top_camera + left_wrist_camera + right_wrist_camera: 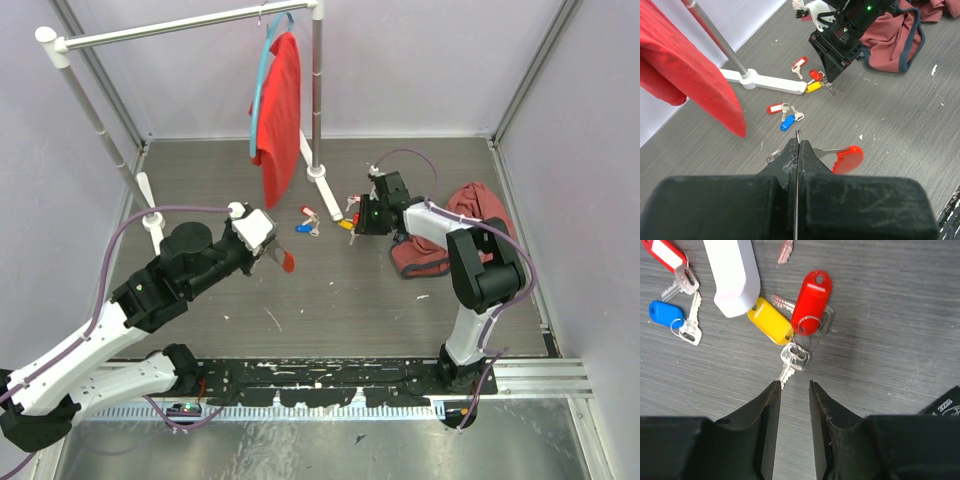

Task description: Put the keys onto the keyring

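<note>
1. My left gripper (797,144) is clamped on the keyring (847,159), a thin silvery chain loop with a long bright red plastic piece, held over the grey table (900,115).
2. My right gripper (793,385) is slightly parted and empty, low over the small silvery key with the yellow plastic tag (795,358). Its blade points into the gap.
3. I judge this is a later pick-up. Next I must close on that blade alone, sparing the red-tagged key (811,301) just beside it.
</note>
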### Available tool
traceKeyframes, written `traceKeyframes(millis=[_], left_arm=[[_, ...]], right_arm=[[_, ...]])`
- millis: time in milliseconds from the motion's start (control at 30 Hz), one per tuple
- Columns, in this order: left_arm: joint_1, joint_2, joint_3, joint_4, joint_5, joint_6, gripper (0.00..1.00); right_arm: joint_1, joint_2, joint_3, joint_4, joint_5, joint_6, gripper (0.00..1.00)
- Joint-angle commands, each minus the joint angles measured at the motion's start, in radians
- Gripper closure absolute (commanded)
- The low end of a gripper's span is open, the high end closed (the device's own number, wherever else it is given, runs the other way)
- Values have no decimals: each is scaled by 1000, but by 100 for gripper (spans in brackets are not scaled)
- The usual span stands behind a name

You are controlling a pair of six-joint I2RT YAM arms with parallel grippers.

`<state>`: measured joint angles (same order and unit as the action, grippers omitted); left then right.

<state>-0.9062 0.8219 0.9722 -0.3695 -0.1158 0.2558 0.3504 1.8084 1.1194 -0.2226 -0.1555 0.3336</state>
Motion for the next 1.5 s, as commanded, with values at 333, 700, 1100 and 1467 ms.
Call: traceKeyframes(millis=[333, 700, 1100, 1467], left_arm=[[6, -7, -12, 52, 8, -6, 100], [5, -7, -13, 53, 6, -4, 100], [5, -12, -16, 55, 7, -4, 100], [6, -16, -17, 56, 4, -4, 100]], right_arm=[[-2, 75, 112, 65, -3, -42, 70], [-1, 112, 141, 63, -9, -58, 73], [-1, 131, 150, 63, -39, -62, 84], [-2, 106, 139, 56, -40, -81, 99]])
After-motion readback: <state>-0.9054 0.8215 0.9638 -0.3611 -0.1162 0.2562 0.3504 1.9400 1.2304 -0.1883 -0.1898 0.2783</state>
